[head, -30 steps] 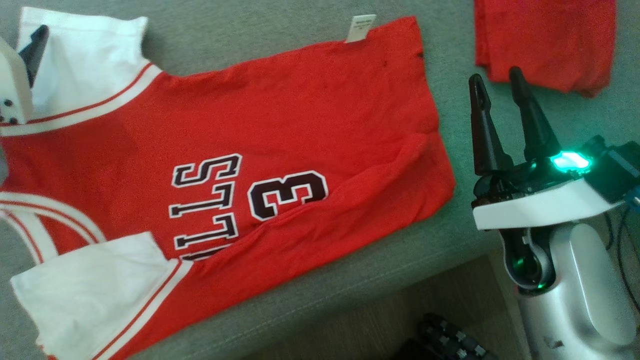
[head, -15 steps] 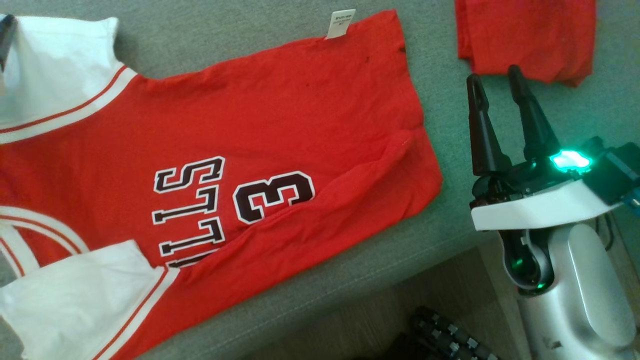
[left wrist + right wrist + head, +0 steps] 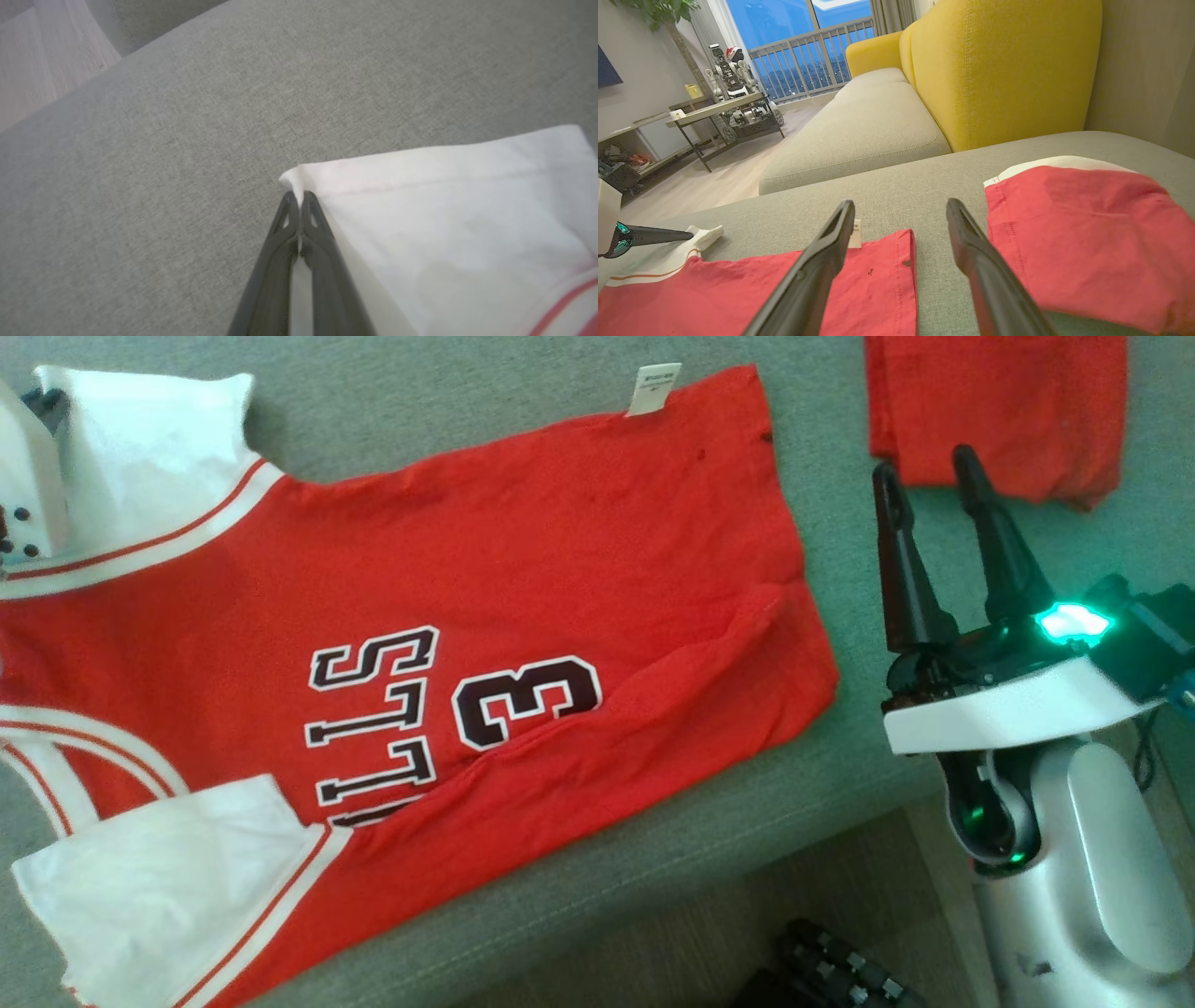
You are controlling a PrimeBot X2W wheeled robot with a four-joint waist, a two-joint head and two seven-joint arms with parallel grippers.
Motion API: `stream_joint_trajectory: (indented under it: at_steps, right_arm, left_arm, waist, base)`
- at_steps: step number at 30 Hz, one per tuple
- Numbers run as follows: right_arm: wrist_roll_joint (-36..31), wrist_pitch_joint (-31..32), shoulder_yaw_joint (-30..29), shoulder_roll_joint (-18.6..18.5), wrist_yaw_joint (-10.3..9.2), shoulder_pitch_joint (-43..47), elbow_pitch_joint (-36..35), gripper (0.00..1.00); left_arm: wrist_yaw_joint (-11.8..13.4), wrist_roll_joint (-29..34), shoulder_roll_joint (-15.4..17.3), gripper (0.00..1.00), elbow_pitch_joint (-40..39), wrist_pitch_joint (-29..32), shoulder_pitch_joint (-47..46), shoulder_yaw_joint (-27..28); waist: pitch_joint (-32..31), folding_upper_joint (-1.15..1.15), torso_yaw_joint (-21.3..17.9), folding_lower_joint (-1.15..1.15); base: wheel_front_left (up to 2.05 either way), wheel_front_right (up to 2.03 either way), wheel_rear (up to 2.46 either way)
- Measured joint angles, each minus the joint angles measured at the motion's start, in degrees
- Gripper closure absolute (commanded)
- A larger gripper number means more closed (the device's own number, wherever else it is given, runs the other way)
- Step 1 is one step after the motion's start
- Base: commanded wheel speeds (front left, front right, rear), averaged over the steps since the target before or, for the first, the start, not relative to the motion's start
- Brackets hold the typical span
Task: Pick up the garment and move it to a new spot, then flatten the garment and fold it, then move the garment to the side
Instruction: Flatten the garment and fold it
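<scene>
The red jersey (image 3: 560,551) lies flat on the grey sofa seat (image 3: 448,392). On the left, the left fingers (image 3: 322,266) are pinched tight on the corner of its white sleeve (image 3: 444,224), likely to fold it in. On the right, the right fingers (image 3: 901,569) wait wide open, holding nothing, near the hem and a folded red cloth (image 3: 999,411).

yellow sofa back (image 3: 999,70) | grey seat cushions | low table (image 3: 714,108) | wood floor (image 3: 714,182)
</scene>
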Motion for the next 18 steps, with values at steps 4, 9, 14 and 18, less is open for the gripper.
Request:
stream_joint_trajectory:
  at_steps: [4,9,14,18]
  right_arm:
    - [0.0,0.6,-0.6,0.0,0.0,0.0,0.3,0.0]
    - [-0.9,3.9,-1.9,0.0,0.0,-0.5,2.6,0.0]
    - [-3.4,9.7,-3.1,-0.1,0.0,-6.8,7.6,0.0]
    - [-8.4,14.2,-4.3,-0.2,0.0,-12.5,13.3,0.0]
  left_arm:
    - [0.0,-0.4,-0.5,1.0,0.6,-4.3,0.0,0.1]
    - [0.0,-1.6,-3.0,1.0,0.1,-12.0,0.2,1.4]
    - [0.7,-1.6,-4.0,1.0,-2.6,-19.7,3.3,2.3]
    - [1.4,-2.0,-5.0,1.0,-5.4,-23.6,6.5,2.8]
  waist:
    - [-0.5,0.0,1.0,0.0]
    - [-1.8,0.0,3.7,0.0]
    - [-3.3,0.0,7.6,0.0]
    - [-4.3,0.0,10.8,0.0]
  base:
    - [0.0,0.0,0.0]
    - [0.0,0.0,0.0]
    - [0.0,0.0,0.0]
    - [0.0,0.0,0.0]
